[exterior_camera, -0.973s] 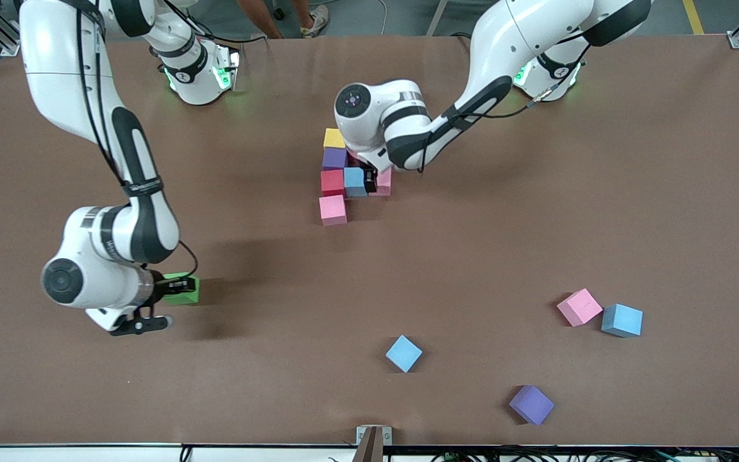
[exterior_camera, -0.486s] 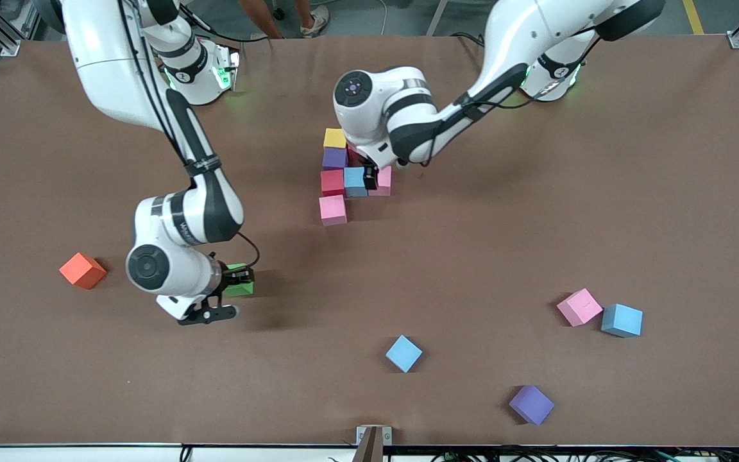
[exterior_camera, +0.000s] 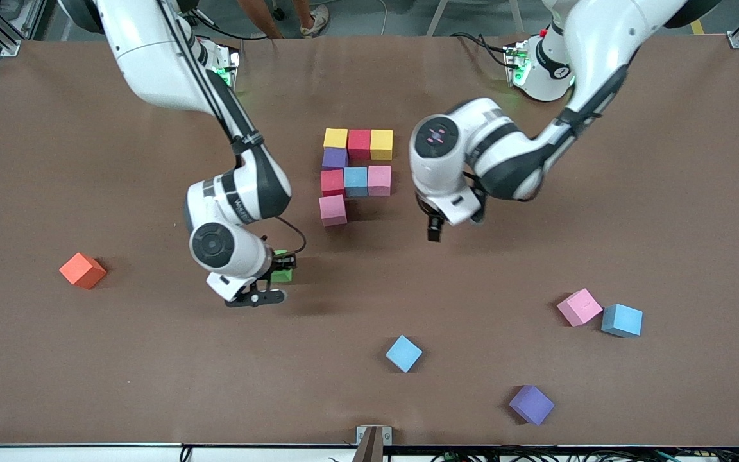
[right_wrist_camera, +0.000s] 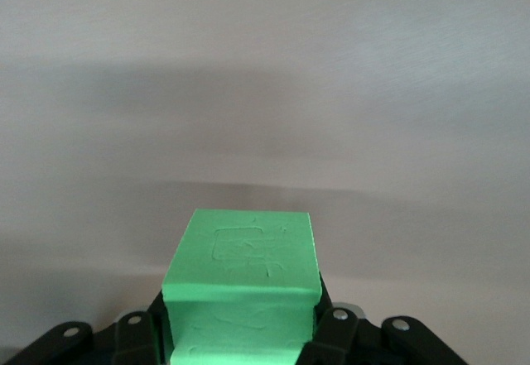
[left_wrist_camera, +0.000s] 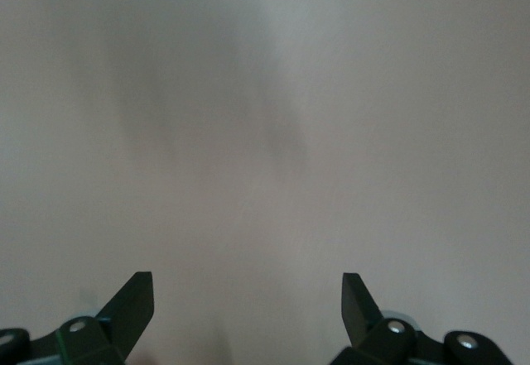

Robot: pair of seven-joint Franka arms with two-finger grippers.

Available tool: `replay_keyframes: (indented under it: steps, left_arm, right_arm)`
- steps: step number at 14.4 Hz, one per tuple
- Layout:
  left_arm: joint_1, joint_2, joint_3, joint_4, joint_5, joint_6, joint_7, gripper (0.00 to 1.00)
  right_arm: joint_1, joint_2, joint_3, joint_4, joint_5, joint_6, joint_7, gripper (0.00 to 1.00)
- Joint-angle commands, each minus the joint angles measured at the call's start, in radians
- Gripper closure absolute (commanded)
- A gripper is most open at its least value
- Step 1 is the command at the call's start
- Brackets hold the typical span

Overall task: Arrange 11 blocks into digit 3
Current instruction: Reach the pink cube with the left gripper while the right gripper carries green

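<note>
Green block (right_wrist_camera: 242, 286) clamped in right hand (exterior_camera: 278, 274); left hand (left_wrist_camera: 248, 319) spread, empty.

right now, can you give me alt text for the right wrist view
A small matte green foam cube sits clamped between the right gripper and its black fingers, filling the lower middle of the view. Past it lies only bare brown table, crossed by soft shadows.

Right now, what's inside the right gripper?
The right gripper is shut on a green block, carried above the bare table. The block's underside and gripped sides are covered.
</note>
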Motion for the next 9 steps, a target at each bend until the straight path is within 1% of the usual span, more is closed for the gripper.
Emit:
replay_keyframes:
  steps: [1,3,5,6,8,9]
  left_arm:
    - [0.117,-0.02,-0.015,-0.018,0.025,-0.006,0.226,0.0]
    - [0.206,-0.018,-0.012,-0.016,0.032,0.009,0.429,0.0]
    - [0.298,-0.011,-0.012,-0.016,0.058,0.039,0.658,0.0]
    - [0.325,-0.008,-0.009,-0.016,0.068,0.065,0.74,0.0]
    - [0.386,0.0,-0.004,-0.018,0.072,0.112,0.885,0.0]
    - [0.414,0.003,-0.003,-0.021,0.084,0.131,0.932,0.0]
  right_arm:
    - [0.017,0.013,0.045,0.04,0.006,-0.002,0.096,0.68]
    - [0.058,0.034,0.053,0.049,0.021,0.002,0.164,0.71]
    - [0.09,0.048,0.053,0.049,0.026,0.017,0.192,0.71]
    - [0.097,0.051,0.053,0.048,0.042,0.02,0.199,0.71]
    - [0.103,0.059,0.053,0.04,0.117,0.02,0.193,0.71]
    - [0.103,0.06,0.053,0.037,0.127,0.018,0.188,0.71]
